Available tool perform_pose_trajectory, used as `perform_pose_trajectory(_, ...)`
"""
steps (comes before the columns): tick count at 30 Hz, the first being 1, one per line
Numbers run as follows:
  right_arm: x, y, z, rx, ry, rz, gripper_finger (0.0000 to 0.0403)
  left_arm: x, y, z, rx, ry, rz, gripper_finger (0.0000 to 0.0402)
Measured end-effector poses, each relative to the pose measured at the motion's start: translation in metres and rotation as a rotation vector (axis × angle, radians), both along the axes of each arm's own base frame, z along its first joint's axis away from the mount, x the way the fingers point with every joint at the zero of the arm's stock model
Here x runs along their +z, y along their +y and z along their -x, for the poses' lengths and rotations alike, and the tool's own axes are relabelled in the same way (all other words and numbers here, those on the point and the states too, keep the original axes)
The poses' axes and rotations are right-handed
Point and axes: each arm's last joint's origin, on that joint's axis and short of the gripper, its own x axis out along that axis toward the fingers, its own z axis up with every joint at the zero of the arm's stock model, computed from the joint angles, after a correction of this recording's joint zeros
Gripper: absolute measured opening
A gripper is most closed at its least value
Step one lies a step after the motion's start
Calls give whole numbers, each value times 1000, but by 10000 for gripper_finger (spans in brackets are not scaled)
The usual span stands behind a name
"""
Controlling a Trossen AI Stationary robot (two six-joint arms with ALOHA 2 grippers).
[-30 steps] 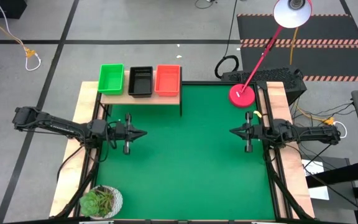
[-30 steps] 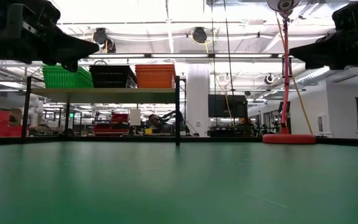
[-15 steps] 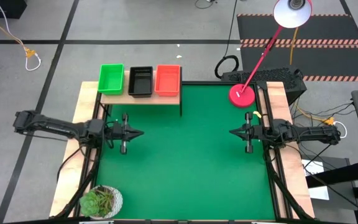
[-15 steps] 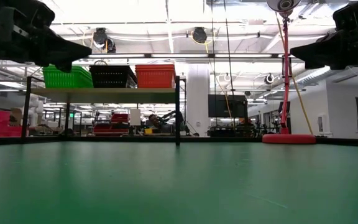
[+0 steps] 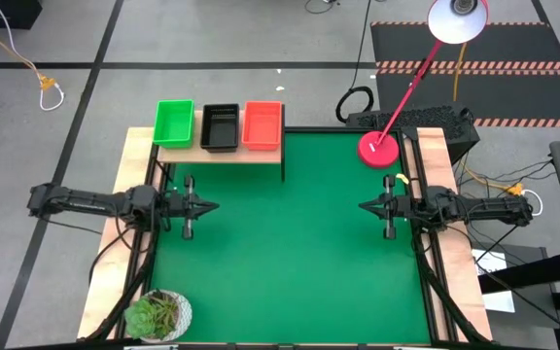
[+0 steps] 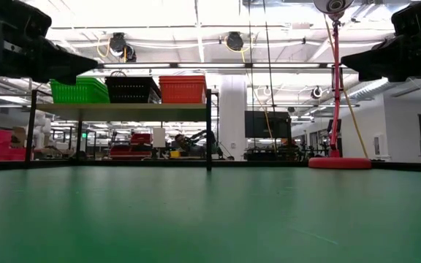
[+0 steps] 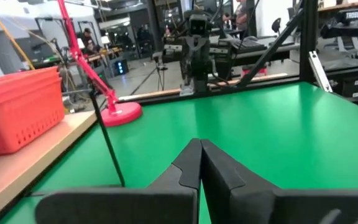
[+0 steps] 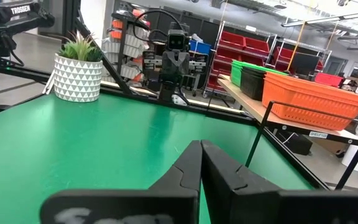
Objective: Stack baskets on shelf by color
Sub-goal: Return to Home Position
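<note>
Sorting looks done: green stack, black stack and red stack sit side by side on the shelf, upper left (layers uncountable). Left gripper mid-left, right gripper mid-right, both closed and empty. Only homing seems left.

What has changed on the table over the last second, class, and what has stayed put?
The left pincer, shut and empty, drew back outward toward its own base. Nothing was gripped or released. The right pincer, the baskets and the shelf kept their places.
</note>
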Motion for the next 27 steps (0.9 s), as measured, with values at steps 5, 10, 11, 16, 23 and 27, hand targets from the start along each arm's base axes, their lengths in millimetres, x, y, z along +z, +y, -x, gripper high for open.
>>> perform_pose_trajectory(5,0,0,0,0,0,0,2,3,2,3,-36,-28,-8,10)
perform_pose_trajectory(10,0,0,0,-1,0,0,2,8,4,8,-74,-91,-18,5)
perform_pose_trajectory(11,0,0,0,-1,0,0,2,9,4,9,-75,-101,-19,8)
perform_pose_trajectory(16,0,0,0,-1,0,0,2,10,7,17,-56,-128,-19,6)
perform_pose_trajectory(23,0,0,0,-2,-1,0,2,5,11,19,-13,-70,-2,12)
perform_pose_trajectory(27,0,0,0,-2,-3,0,2,0,14,18,17,-19,14,12)
